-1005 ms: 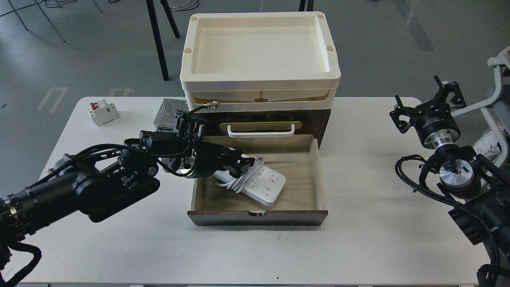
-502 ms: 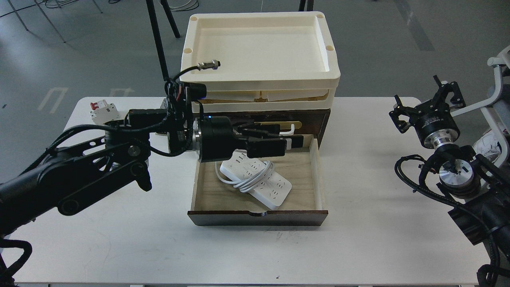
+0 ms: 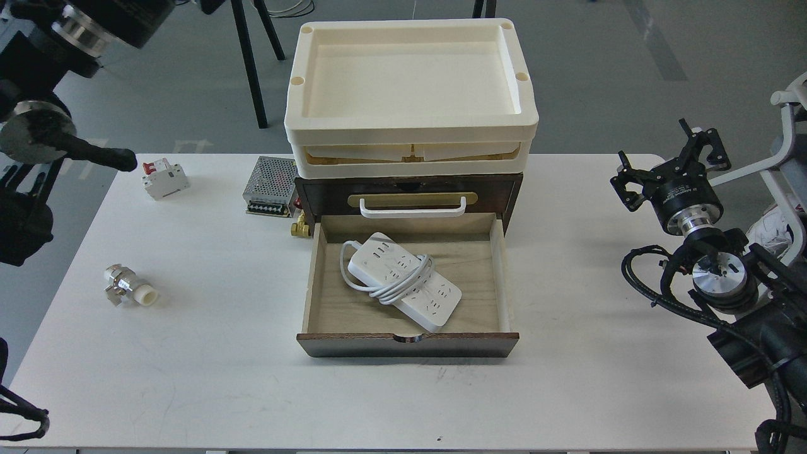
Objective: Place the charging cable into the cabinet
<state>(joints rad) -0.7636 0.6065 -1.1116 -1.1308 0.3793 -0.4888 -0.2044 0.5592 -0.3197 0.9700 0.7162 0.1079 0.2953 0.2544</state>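
The charging cable (image 3: 403, 280), a white power strip with its cord looped around the middle, lies flat and slanted inside the pulled-out pale-wood drawer (image 3: 498, 277) of the dark brown cabinet (image 3: 498, 189). Nothing touches it. Only thick parts of my left arm (image 3: 38, 126) show at the top left corner; its gripper is out of view. My right gripper (image 3: 669, 162) hovers above the table's right edge, far from the cabinet, fingers spread and empty.
Stacked cream trays (image 3: 410, 129) sit on top of the cabinet. A circuit breaker (image 3: 165, 178), a perforated power supply box (image 3: 270, 186) and a small brass piece (image 3: 299, 228) lie left of the cabinet. A metal fitting (image 3: 129, 287) lies at the table's left.
My left arm let go of the power strip, rose out of the drawer and swung away up and to the left. The strip now lies alone in the drawer. The right arm barely moved.
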